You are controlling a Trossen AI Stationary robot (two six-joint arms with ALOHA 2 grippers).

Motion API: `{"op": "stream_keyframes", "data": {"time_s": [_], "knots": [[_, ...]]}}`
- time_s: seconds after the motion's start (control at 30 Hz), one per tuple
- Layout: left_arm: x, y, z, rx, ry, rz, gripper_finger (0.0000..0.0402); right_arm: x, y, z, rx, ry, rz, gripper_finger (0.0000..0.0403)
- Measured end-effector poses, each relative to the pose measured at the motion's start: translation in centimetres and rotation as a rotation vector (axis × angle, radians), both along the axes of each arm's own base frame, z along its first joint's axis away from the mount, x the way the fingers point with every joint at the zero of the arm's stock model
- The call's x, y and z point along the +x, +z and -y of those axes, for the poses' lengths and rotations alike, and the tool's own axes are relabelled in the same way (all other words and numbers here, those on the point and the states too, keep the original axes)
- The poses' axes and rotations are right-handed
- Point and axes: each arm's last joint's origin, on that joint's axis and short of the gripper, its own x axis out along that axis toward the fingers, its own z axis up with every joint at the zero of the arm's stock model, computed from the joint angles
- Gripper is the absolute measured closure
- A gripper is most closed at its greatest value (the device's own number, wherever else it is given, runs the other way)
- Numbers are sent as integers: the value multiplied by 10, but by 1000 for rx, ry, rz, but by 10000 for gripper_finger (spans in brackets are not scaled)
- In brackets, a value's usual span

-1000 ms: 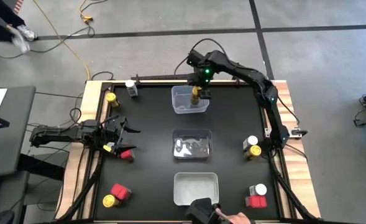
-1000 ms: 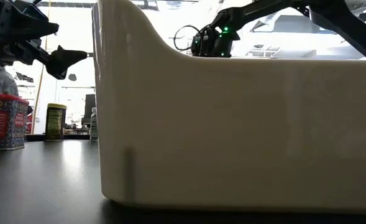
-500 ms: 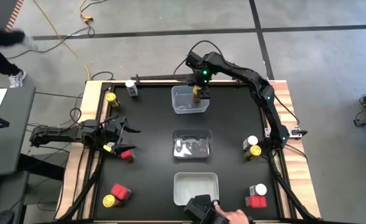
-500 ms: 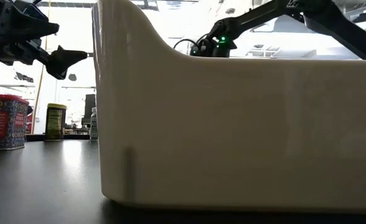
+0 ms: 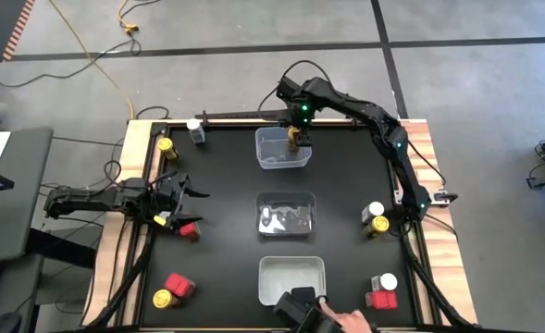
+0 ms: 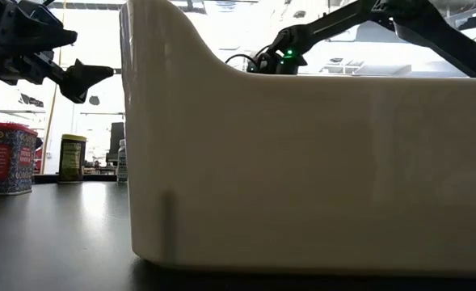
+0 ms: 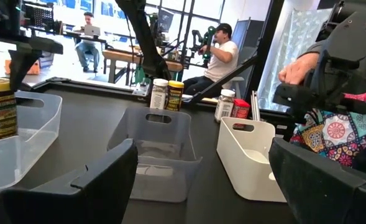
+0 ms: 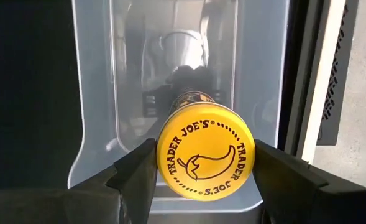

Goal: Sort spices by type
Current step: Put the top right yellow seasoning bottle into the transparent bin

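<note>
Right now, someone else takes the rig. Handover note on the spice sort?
Right hand: shut on a yellow-capped jar, held over the far clear tub; not released.
Left hand: open, empty, at the table's left edge beside a red tin.
Middle tub looks empty. White tub looks empty.
Left to sort: far-left yellow jar and white-capped jar; mid-left tin; near-left tin and yellow jar; right side, two white-capped jars, a yellow jar, a tin.
A person's hand is at the near edge.
</note>
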Motion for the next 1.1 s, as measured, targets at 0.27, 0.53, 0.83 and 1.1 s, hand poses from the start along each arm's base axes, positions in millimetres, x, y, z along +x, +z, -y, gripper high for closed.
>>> {"op": "stream_keyframes", "data": {"time_s": [0.27,0.53,0.83,1.1], "knots": [[0,0,0,0,0,0,56,5,2,4,-15,-86,63,133],[0,0,0,0,0,0,56,2,1,4,-13,-52,40,133],[0,0,0,0,0,0,56,-3,0,7,-9,-12,16,133],[0,0,0,0,0,0,56,-6,0,11,-1,-37,13,132]]}}
